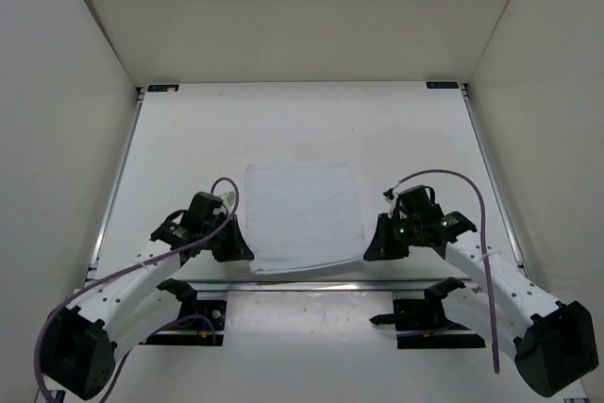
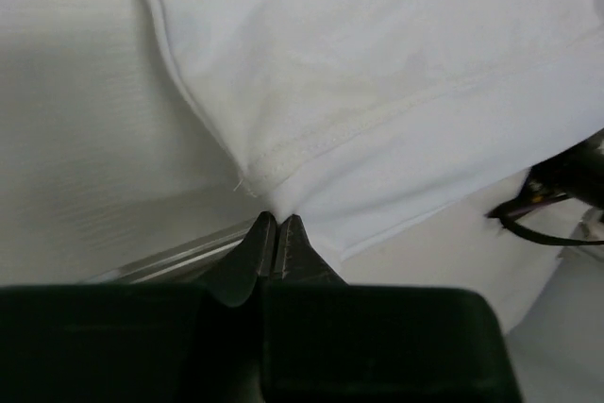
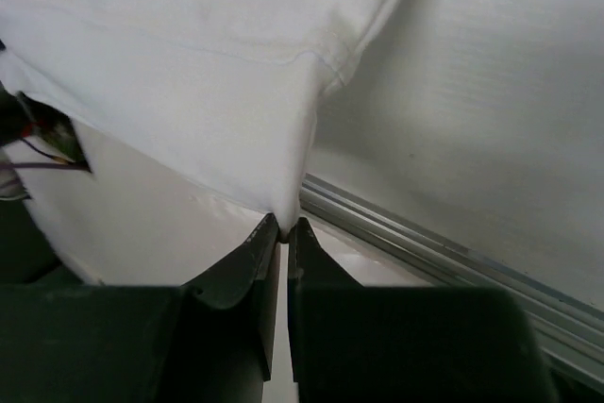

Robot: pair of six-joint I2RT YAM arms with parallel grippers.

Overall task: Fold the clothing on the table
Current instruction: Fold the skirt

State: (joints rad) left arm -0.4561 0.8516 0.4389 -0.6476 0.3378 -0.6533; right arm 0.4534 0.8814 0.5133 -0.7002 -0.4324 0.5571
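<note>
Item — clothing (image 1: pixel 304 217) is lying flat on the counter (image 1: pixel 189 139). Left pincer (image 2: pixel 276 233) and right pincer (image 3: pixel 283 233) are each clamping 1 near corner, apparently for folding it forward.

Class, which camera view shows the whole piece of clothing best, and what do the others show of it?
The top external view: the clothing appears there with nearly its full outline spread on the table. Each wrist view shows only one near corner with its hem, pinched in the left hand or the right hand.

Left gripper (image 2: pixel 276 221) — right gripper (image 3: pixel 283 225) — both clamped.
</note>
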